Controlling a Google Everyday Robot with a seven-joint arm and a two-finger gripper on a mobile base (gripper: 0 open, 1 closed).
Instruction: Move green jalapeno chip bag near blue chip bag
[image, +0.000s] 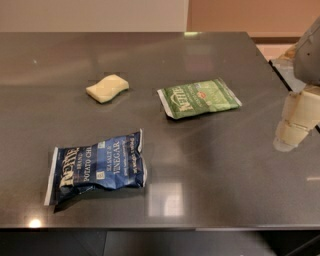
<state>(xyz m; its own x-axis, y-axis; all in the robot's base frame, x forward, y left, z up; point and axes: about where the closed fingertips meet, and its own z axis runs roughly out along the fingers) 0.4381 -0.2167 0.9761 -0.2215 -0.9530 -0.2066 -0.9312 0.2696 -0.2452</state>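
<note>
The small, flat, bright-green crinkly jalapeno chip bag (200, 98) with white lettering and white sealed edges lies flat on the dark grey, glossy tabletop (225, 165), a little right of centre and in the farther half of the surface. Its long side runs roughly left to right, with the right end angled slightly away, and nothing touches it.

The dark navy, puffy blue chip bag (97, 166), printed with white lettering that includes "potato" and "vinegar", sits toward the front left of the tabletop, well apart from the green bag. It also lies lengthwise from left to right, with white seals at both ends.

A pale yellow sponge with wavy sides (107, 88) rests to the left of the green bag and beyond the blue bag, apart from both.

The robot's cream-coloured, segmented gripper (292, 127) enters at the right edge of the view, over the right side of the tabletop. It is to the right of the green bag, slightly nearer the front, and holds nothing. Whether it is spread or closed cannot be told.
</note>
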